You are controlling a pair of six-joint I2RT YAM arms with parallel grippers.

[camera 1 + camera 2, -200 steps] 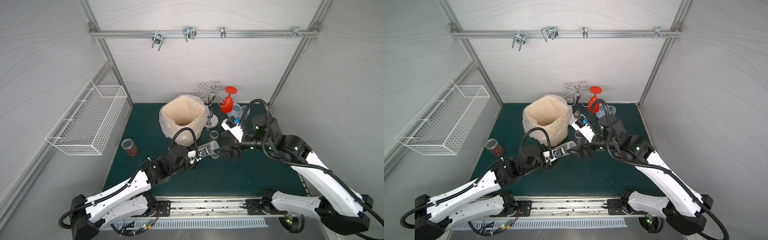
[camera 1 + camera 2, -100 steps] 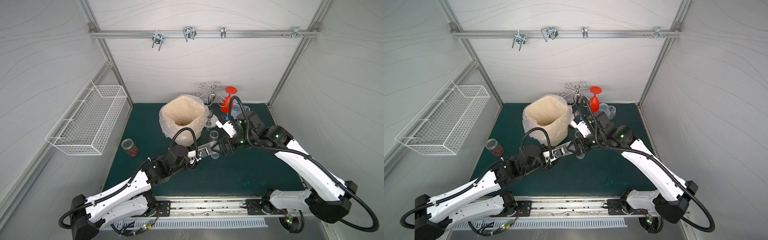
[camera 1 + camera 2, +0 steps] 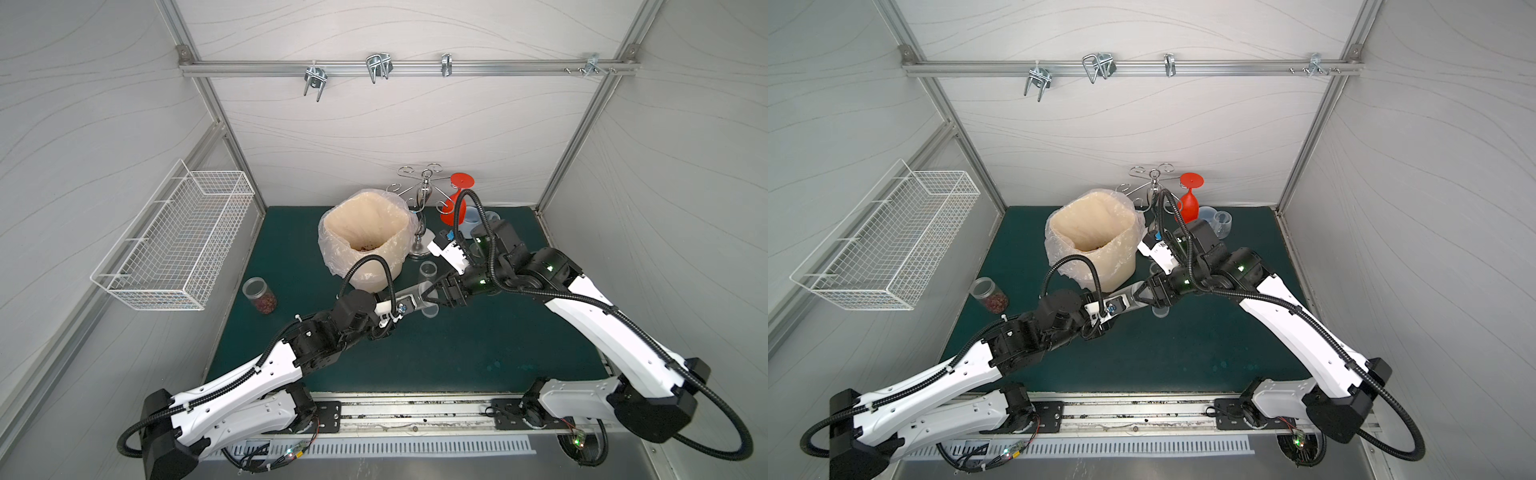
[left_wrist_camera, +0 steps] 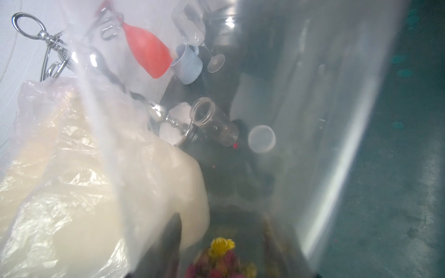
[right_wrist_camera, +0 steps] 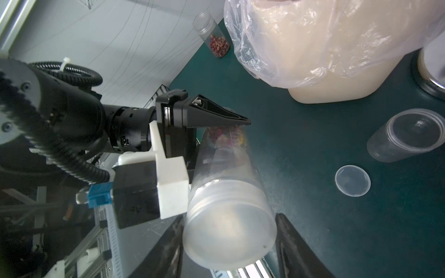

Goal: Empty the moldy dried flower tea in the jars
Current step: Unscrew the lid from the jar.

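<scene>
My left gripper (image 3: 409,302) is shut on the base end of a tall narrow clear jar (image 3: 420,291), held lying level above the mat. Reddish and yellow dried flower tea (image 5: 226,136) sits in the gripped end. The jar's translucent lid (image 5: 228,231) is on. My right gripper (image 5: 228,245) stands open astride that lid, its fingers (image 5: 289,240) close beside the rim with a sliver of gap on one side. A second lidded jar (image 3: 259,294) with tea stands at the left near the wall. A third jar (image 3: 428,269) stands open beside the bin.
A bag-lined beige bin (image 3: 332,245) stands just behind the held jar. A loose lid (image 3: 431,312) lies on the mat under the right gripper. A chrome cup stand (image 3: 422,208), red goblet (image 3: 455,203), blue mug (image 3: 471,216) crowd the back. A wire basket (image 3: 178,237) hangs left.
My right arm has swung left to the jar's lid end, and its jaws have narrowed around the lid. The left arm and the jar have stayed put.
</scene>
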